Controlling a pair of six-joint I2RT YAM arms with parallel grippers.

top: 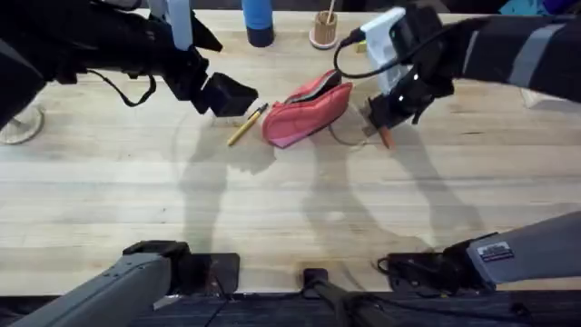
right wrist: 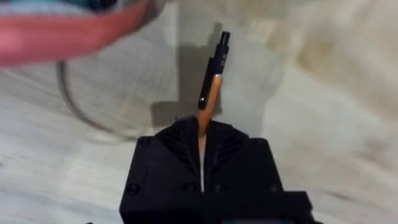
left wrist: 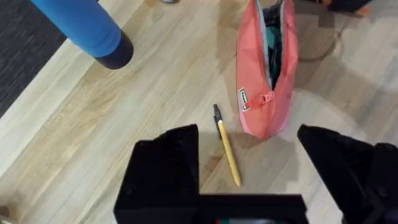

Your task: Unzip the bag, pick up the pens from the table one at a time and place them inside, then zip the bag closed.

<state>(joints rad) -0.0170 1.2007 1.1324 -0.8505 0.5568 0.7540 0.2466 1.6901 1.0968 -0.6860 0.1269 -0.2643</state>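
The pink bag (top: 309, 109) lies on the table (top: 290, 209) at the back middle. Its zipper is open and a teal lining shows inside the bag (left wrist: 264, 81). The yellow pen (top: 247, 124) lies just left of the bag, and in the left wrist view the pen (left wrist: 227, 149) sits on the wood between my spread fingers. My left gripper (top: 227, 95) hovers open above it (left wrist: 245, 134). Right of the bag, my right gripper (top: 386, 118) is shut on the orange pen (right wrist: 210, 93), whose end pokes out below the gripper (right wrist: 200, 127).
A blue bottle (top: 258, 23) and a small cup holding a wooden stick (top: 324, 29) stand at the table's back edge behind the bag. A cable's thin curved shadow (right wrist: 81, 112) lies on the wood beside the bag. The table's near half is bare wood.
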